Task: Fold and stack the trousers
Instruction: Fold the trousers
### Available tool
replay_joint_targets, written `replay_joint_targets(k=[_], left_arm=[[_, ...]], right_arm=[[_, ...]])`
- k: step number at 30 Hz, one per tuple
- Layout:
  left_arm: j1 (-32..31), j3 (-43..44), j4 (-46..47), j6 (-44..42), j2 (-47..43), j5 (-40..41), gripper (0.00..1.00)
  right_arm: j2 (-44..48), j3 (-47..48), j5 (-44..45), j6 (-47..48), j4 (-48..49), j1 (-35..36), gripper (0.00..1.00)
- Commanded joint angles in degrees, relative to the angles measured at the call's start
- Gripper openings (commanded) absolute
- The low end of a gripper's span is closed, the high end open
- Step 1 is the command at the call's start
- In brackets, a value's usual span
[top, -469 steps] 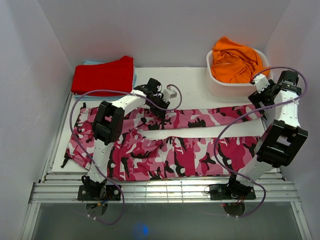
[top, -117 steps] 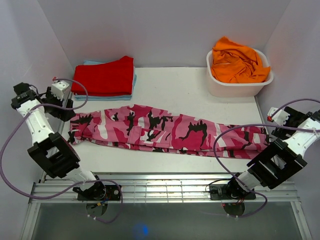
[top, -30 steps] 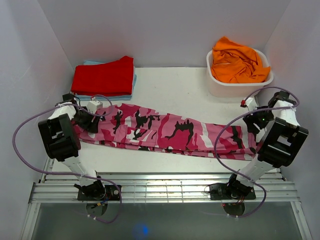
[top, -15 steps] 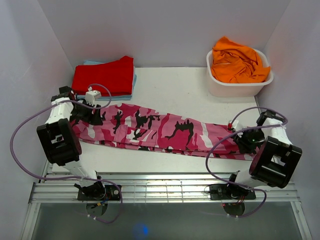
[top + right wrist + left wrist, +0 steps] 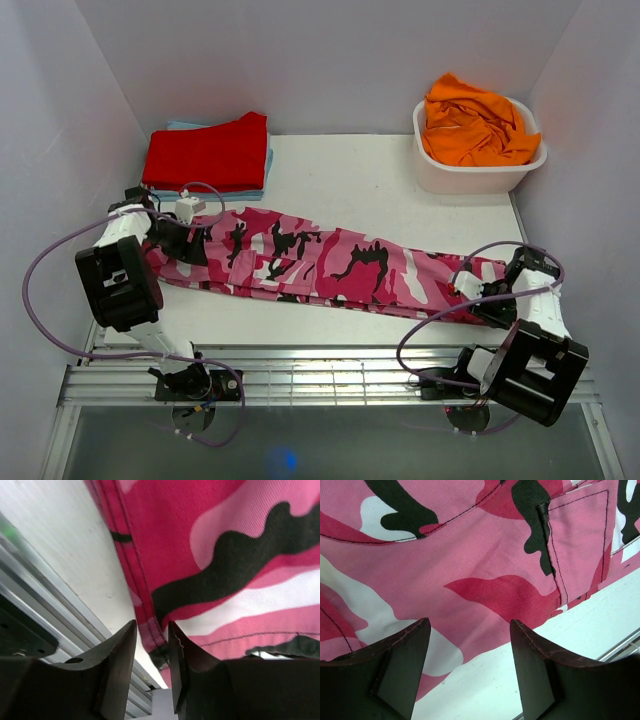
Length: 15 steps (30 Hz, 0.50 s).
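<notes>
"What do the arms look like?"

"The left arm and the right arm both have white shells with boxy black joint housings. Each stands on a round black base."

"Any wiring?"

"A purple cable runs loosely along each arm, and there's a small white camera box at each wrist."

"And the fingers?"

"The left gripper has dark, wedge-shaped fingers with worn brownish edges and flat grey inner faces. Those of the right gripper are just as dark, with pale scuffed rims."
</notes>
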State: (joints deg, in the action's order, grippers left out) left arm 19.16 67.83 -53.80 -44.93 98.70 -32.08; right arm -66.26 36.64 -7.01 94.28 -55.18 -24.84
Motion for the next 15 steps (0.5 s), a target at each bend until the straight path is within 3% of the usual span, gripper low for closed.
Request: replay_joint_targets(k=[1, 8, 15], left_arm=[[0.0, 0.19, 0.98, 0.63, -2.1, -1.06, 0.76], [0.09, 6.6, -2.89, 6.42, -1.31, -6.24, 0.76], [0.09, 8.11, -3.41, 8.54, -2.98, -5.1, 0.76]], right_arm=[[1.22, -0.26, 4.02, 2.67, 4.98, -0.82, 0.39], [-9.49, 2.72, 10.33, -0.68, 17.46, -2.84, 0.15], [-21.18, 13.09, 12.46, -3.05, 24.33, -4.95, 0.11]])
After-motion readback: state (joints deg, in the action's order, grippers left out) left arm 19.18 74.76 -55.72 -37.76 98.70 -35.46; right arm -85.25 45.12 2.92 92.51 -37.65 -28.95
